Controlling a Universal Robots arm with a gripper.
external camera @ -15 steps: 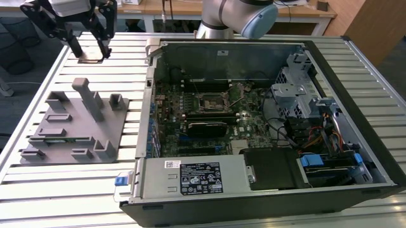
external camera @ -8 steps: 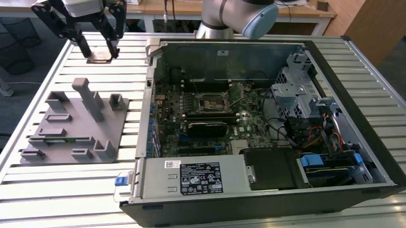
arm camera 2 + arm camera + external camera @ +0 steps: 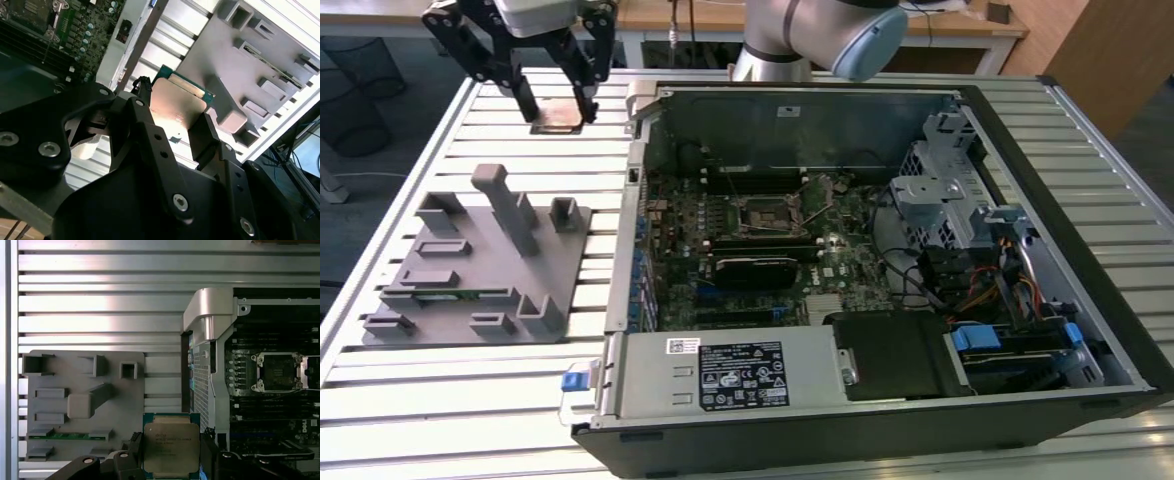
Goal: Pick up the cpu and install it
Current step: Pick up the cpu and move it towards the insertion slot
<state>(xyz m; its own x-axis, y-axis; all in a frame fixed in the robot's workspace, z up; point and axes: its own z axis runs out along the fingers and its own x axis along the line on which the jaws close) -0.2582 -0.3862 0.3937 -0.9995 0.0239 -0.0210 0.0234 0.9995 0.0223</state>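
The cpu (image 3: 171, 447) is grasped by its edges between clenched fingers (image 3: 527, 102), above the counter (image 3: 467, 130), well apart from the socket (image 3: 765, 213). It is best carried flat and squared to the socket, with its corners matched before it is lowered.

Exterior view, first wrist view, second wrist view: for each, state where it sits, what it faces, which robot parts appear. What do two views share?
Exterior view: off the arm, looking down on the computer case and grey fixture; arm and gripper show.
First wrist view: on the wrist, facing straight down at the slatted table; fingers show.
Second wrist view: on the wrist, angled along the gripper toward the fixture.
Shared: both wrist views show the cpu clamped in the gripper.
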